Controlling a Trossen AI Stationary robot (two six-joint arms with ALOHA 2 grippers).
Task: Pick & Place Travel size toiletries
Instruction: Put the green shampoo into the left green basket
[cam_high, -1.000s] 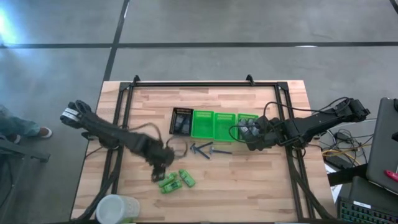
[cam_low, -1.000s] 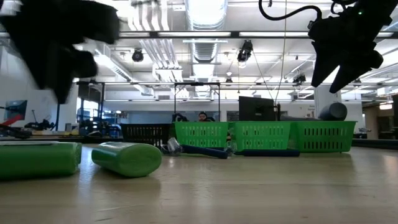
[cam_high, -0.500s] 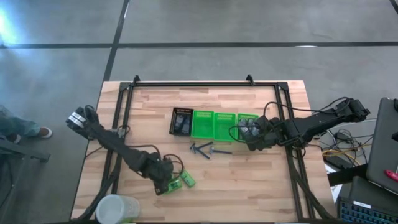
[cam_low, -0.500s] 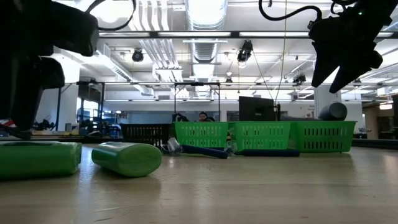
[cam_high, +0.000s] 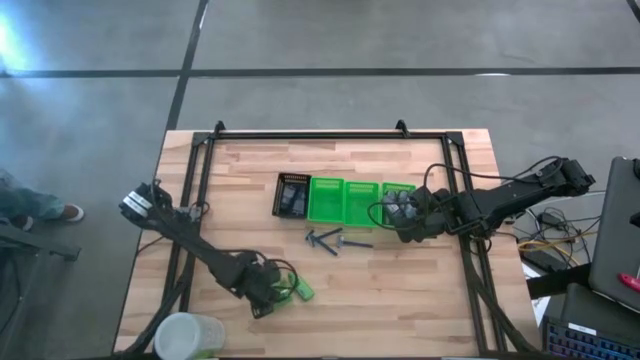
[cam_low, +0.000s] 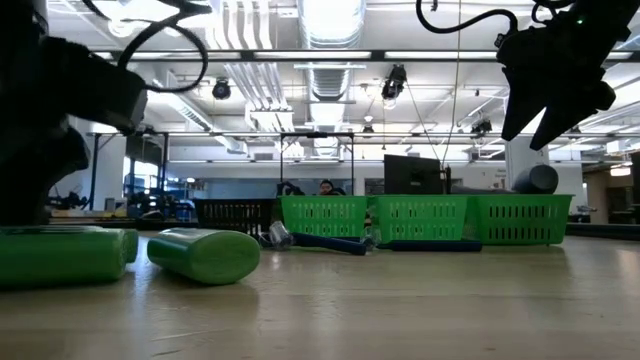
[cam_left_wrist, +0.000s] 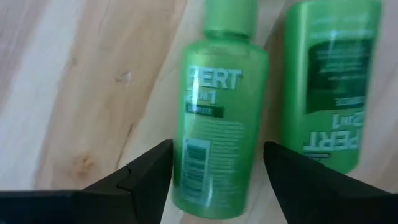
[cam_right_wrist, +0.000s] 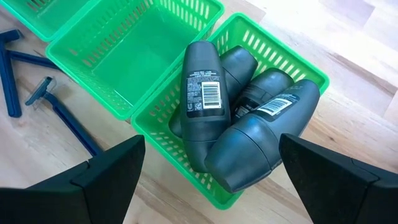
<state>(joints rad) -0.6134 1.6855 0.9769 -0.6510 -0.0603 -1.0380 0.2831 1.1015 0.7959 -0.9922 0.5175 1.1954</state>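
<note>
Left wrist view shows your left gripper (cam_left_wrist: 211, 165) with fingers apart astride a green bottle (cam_left_wrist: 214, 118) lying flat on the tabletop (cam_left_wrist: 74, 81), so the pick is under way; next, lower and close squarely, clear of the neighbouring bottle (cam_left_wrist: 329, 81).

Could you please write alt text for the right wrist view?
Four dark grey oval bottles lie piled in a green basket; the next green basket is empty. Blue razors lie on the wooden table beside them, with the right gripper open above.
</note>
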